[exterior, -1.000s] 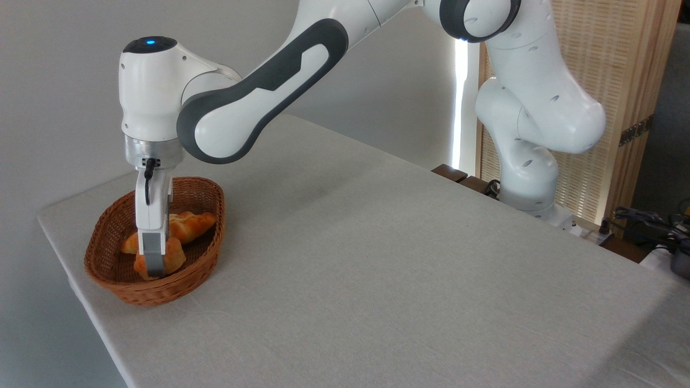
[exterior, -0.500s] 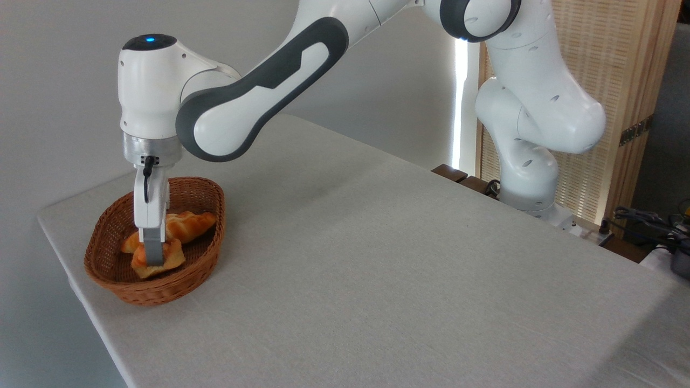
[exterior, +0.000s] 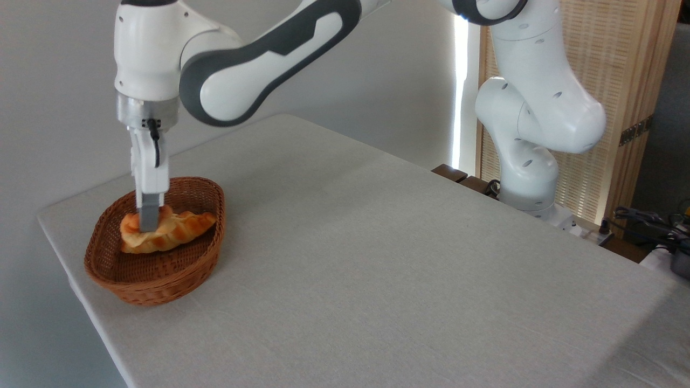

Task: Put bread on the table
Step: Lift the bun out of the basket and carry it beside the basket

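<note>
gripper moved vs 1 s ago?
Yes. The gripper has risen: its fingertips sat low inside the wicker basket and are now about level with the far rim, shut on the small bun, which came up with it.

Behind my work area I see a plain pale grey wall (exterior: 64,81), evenly lit, bare. A narrow vertical strip of bright daylight (exterior: 460,97) shows at its right end. Next to that stands a screen of light wood (exterior: 620,81) with woven slat panels, a small dark metal fitting on its frame. Dark wooden pieces (exterior: 458,175) sit low beside the far edge of the cloth. Far right: a tangle of dark cables (exterior: 647,223). Light is soft, shadows faint.
</note>
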Available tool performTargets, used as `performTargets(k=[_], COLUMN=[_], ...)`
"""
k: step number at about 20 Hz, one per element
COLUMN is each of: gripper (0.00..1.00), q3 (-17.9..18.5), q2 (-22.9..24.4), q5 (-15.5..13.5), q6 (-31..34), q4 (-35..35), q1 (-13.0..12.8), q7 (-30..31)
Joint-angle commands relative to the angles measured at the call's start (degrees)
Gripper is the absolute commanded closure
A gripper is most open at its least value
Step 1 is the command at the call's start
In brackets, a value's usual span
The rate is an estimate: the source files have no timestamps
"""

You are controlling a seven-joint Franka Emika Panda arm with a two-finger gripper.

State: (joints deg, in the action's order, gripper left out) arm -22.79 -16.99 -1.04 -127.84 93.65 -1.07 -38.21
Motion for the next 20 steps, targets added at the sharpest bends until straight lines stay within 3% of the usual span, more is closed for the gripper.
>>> performTargets(k=[1, 5, 8, 10, 11, 12, 13, 20], gripper=[0.7, 0.66, 0.61, 0.49, 0.33, 0.08, 0.0, 0.0], q3=[0.3, 0.7, 0.7, 0.7, 0.7, 0.6, 0.6, 0.6], q2=[7.2, 12.8, 13.7, 12.3, 11.9, 11.7, 11.5, 10.1], q5=[-1.3, -1.3, -0.5, 0.9, 1.7, 2.2, 2.3, 2.2], q6=[14.0, 29.9, 32.1, 30.0, 28.0, 25.5, 23.4, 21.3], q4=[0.7, 1.5, 4.5, 7.5, 9.2, 10.7, 11.5, 12.1], q1=[3.7, 9.4, 11.3, 11.3, 11.3, 11.3, 11.3, 11.3], q7=[-5.9, -28.9, -40.6, -43.5, -44.1, -44.4, -44.4, -44.4])
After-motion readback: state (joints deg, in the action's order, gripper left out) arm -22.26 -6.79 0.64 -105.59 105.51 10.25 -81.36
